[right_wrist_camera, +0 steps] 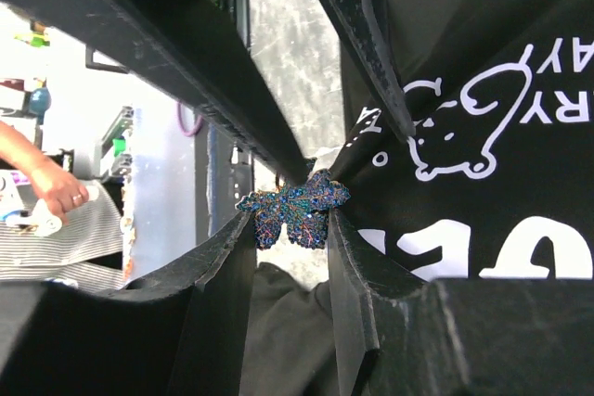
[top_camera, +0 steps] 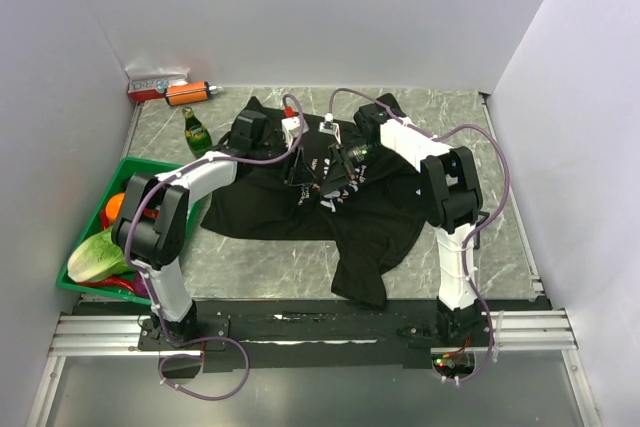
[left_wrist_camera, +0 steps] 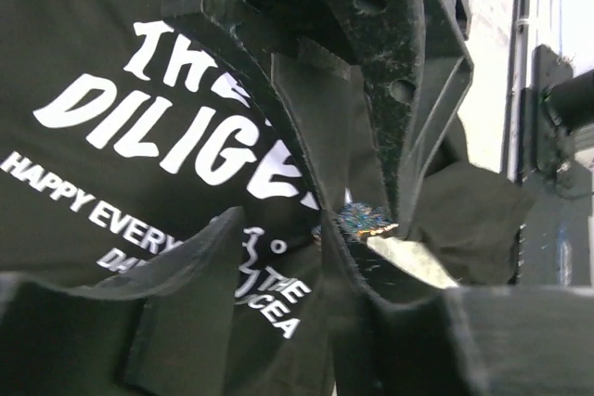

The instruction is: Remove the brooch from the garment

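Observation:
The garment (top_camera: 300,209), a black T-shirt with white lettering, lies spread over the middle of the table. The brooch (right_wrist_camera: 292,215) is a glittery multicoloured bow. My right gripper (right_wrist_camera: 290,222) is shut on it, one finger on each side. The brooch also shows in the left wrist view (left_wrist_camera: 364,220), against the fabric. My left gripper (left_wrist_camera: 283,229) is still partly open right beside the brooch. In the top view the left gripper (top_camera: 303,172) and right gripper (top_camera: 337,171) meet tip to tip over the shirt's chest.
A green crate (top_camera: 88,285) with vegetables stands at the left edge. A green bottle (top_camera: 197,132), an orange item (top_camera: 188,93) and a red-and-white box (top_camera: 155,85) lie at the back left. White walls enclose the table.

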Tool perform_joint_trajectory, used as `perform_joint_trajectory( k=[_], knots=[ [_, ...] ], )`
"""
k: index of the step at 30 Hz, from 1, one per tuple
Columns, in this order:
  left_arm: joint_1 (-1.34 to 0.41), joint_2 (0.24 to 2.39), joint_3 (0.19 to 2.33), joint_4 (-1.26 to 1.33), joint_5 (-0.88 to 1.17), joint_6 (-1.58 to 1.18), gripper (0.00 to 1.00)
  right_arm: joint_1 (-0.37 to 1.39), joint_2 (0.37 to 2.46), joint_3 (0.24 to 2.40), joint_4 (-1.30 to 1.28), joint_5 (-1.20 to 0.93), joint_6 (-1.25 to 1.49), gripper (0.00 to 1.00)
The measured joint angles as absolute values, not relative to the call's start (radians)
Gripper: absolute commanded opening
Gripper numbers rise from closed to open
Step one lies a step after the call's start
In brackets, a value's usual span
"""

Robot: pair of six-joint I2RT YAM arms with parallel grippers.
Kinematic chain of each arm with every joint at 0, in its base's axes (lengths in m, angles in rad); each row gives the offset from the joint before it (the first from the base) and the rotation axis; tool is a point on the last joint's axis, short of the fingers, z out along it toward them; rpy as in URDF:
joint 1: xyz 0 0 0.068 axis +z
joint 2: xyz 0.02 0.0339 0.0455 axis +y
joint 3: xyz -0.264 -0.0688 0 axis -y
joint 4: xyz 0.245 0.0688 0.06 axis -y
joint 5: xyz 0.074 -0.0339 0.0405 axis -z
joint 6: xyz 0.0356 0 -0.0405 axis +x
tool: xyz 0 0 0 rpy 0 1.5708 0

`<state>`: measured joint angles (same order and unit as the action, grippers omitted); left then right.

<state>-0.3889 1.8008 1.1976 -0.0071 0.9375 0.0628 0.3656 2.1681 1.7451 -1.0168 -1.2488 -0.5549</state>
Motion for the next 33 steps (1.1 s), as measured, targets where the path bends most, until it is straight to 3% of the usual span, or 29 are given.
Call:
perform_joint_trajectory(
  k=[5, 16, 27, 33],
  knots=[
    [-0.391, 1.818, 1.23, -0.049, 0.955, 0.138, 0.33, 0.363, 2.17, 1.749, -1.039, -1.273, -0.567, 0.12],
    [-0.354, 1.818, 1.249, -0.126, 1.01, 0.231, 0.4, 0.356, 2.205, 1.75, -1.039, -1.29, -0.547, 0.12],
    [-0.357, 1.832, 1.332, -0.298, 1.105, 0.377, 0.38, 0.35, 2.211, 1.75, -1.033, -1.291, -0.516, 0.13],
    [-0.387, 1.877, 1.367, -0.33, 1.124, 0.423, 0.32, 0.35, 2.212, 1.75, -1.032, -1.292, -0.512, 0.13]
  ],
)
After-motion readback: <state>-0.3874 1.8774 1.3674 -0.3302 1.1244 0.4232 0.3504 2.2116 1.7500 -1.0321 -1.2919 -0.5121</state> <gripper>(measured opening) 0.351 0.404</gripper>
